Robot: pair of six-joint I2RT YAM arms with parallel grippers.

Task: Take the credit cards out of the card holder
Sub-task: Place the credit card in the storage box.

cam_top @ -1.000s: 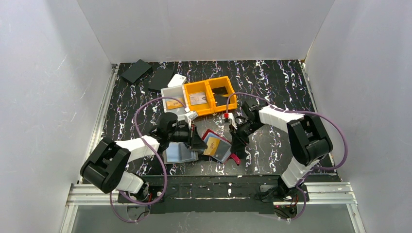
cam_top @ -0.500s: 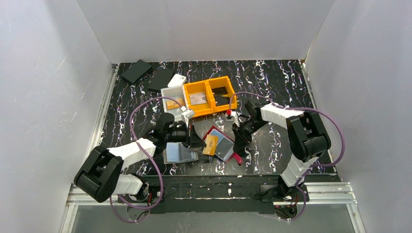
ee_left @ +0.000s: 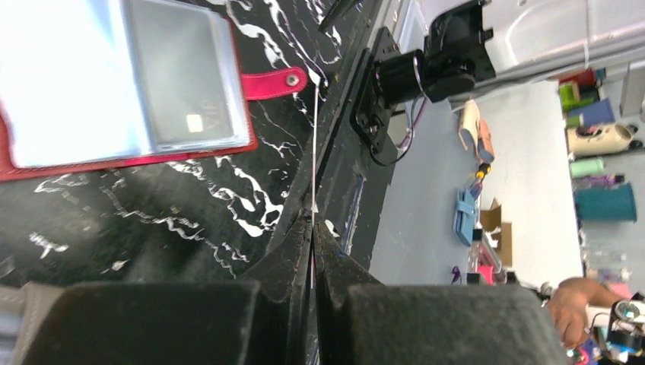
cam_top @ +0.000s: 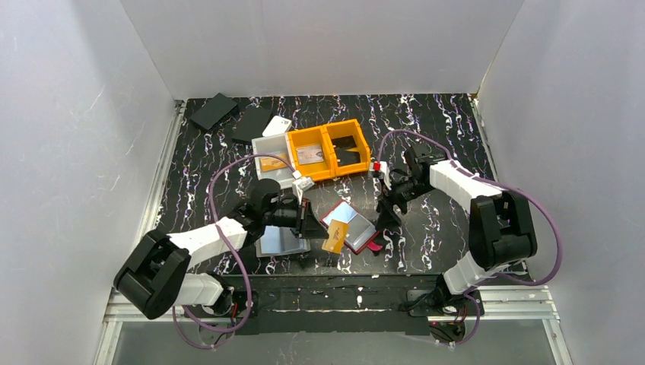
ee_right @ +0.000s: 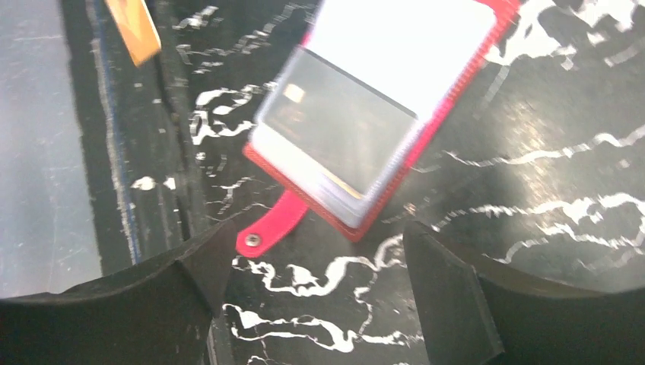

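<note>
The red card holder lies open on the black marbled table, its clear sleeves up and a dark card still in the top sleeve. My left gripper is shut on an orange credit card, held just left of the holder and free of it. In the left wrist view that card shows edge-on as a thin line between the closed fingers. My right gripper stands open just right of the holder, with nothing between its fingers. The holder's red strap points toward the table's front edge.
An orange two-part bin and a white bin with cards stand behind the holder. Black wallets lie at the back left. A silvery holder lies under my left wrist. The table's front edge is close by.
The orange card has slid out of the holder toward the front in my left gripper. My right gripper has opened, let go of the holder and drawn back to the right.
</note>
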